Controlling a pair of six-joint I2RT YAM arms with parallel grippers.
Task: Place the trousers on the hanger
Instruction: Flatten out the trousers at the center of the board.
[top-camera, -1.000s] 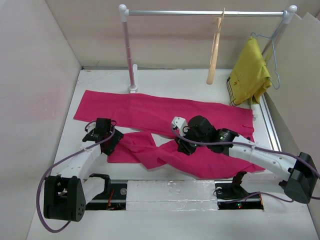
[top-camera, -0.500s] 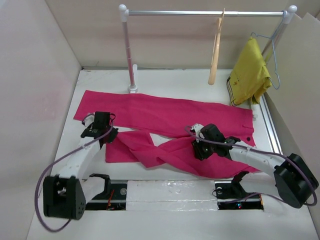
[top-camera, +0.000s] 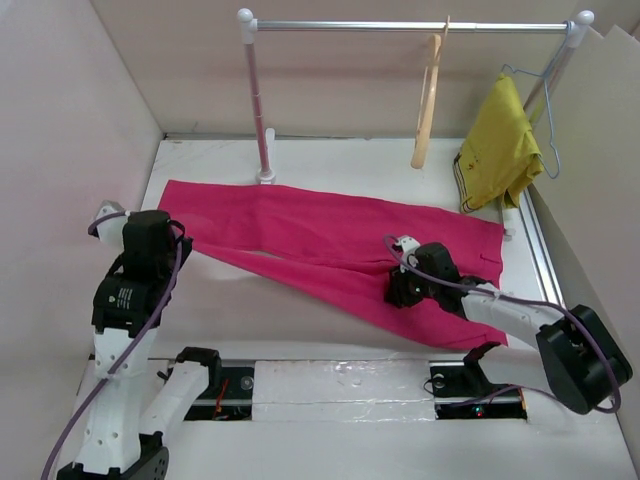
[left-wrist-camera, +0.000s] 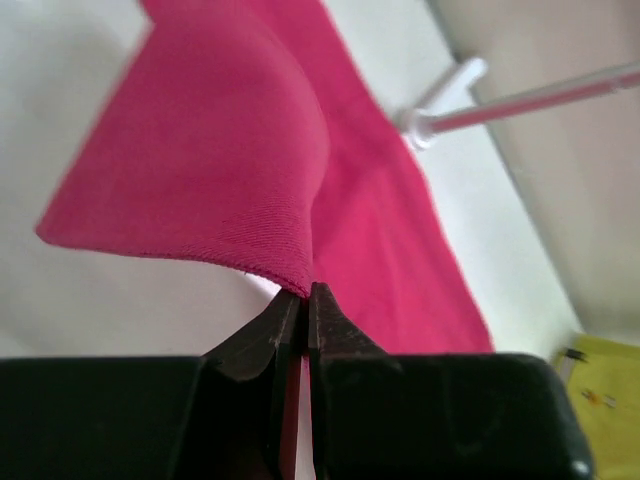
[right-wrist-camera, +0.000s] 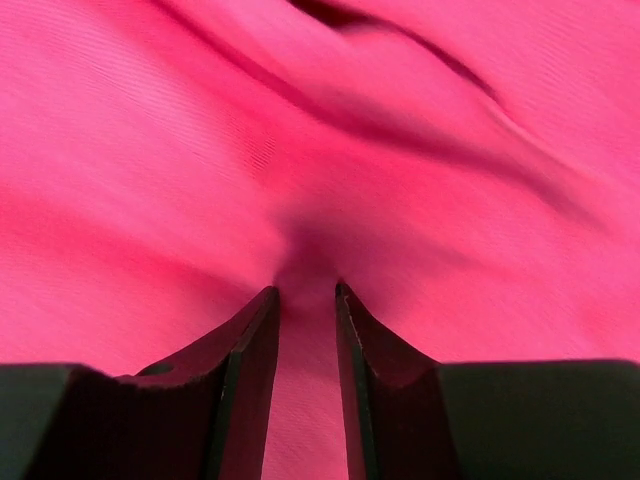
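Note:
The magenta trousers (top-camera: 330, 235) lie spread across the table, both legs running leftward from the waist at the right. My left gripper (top-camera: 180, 245) is raised at the left, shut on the hem of the near leg (left-wrist-camera: 230, 150), which hangs lifted from its tips (left-wrist-camera: 305, 290). My right gripper (top-camera: 397, 290) presses down on the trousers near the crotch, its narrow-set jaws parted over a puckered fold of cloth (right-wrist-camera: 307, 290). The tan wooden hanger (top-camera: 428, 100) hangs on the rail (top-camera: 400, 26) at the back, apart from both grippers.
A mustard-yellow garment (top-camera: 497, 150) on a thin wire hanger (top-camera: 548, 120) hangs at the rail's right end. The rack's pink post (top-camera: 257, 100) stands at the back left, touching the trousers' far edge. Walls close in on both sides.
My left gripper closed on the near leg's end, then rose and pulled it left, drawing the crumpled leg out straight. My right gripper shifted right and came down onto the cloth.

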